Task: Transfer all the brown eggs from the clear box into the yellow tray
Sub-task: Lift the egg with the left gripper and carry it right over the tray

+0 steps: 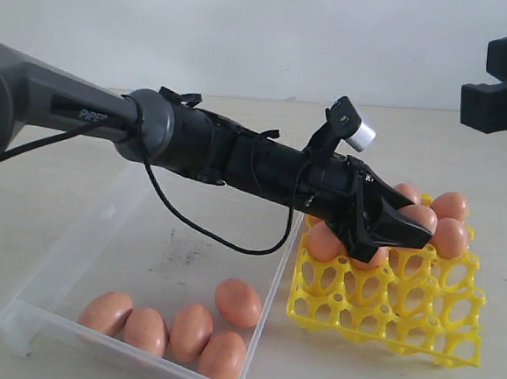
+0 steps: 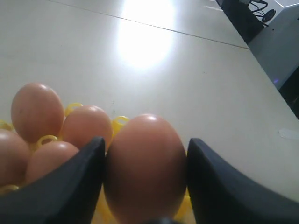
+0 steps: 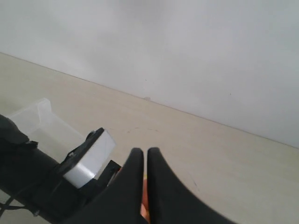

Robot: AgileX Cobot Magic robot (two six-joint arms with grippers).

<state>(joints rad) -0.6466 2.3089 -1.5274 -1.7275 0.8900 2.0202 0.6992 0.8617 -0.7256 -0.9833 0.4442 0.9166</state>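
My left gripper [image 1: 395, 231] reaches across over the yellow tray [image 1: 402, 315] and is shut on a brown egg [image 2: 145, 168], which sits upright between both fingers, low over the tray. Several brown eggs [image 1: 450, 205] rest in the tray's far cups; in the left wrist view they show beside the held egg [image 2: 37, 111]. The clear box [image 1: 73, 254] lies left of the tray with several brown eggs [image 1: 190, 330] bunched at its front edge. My right gripper [image 1: 499, 86] hangs high at the upper right, its jaws shut [image 3: 141, 151] on nothing.
The box and the tray stand side by side on a pale tabletop [image 1: 501, 165], nearly touching. A black cable [image 1: 206, 230] loops from the left arm over the box. The left arm's white-cased wrist camera [image 3: 88, 158] shows below the right gripper.
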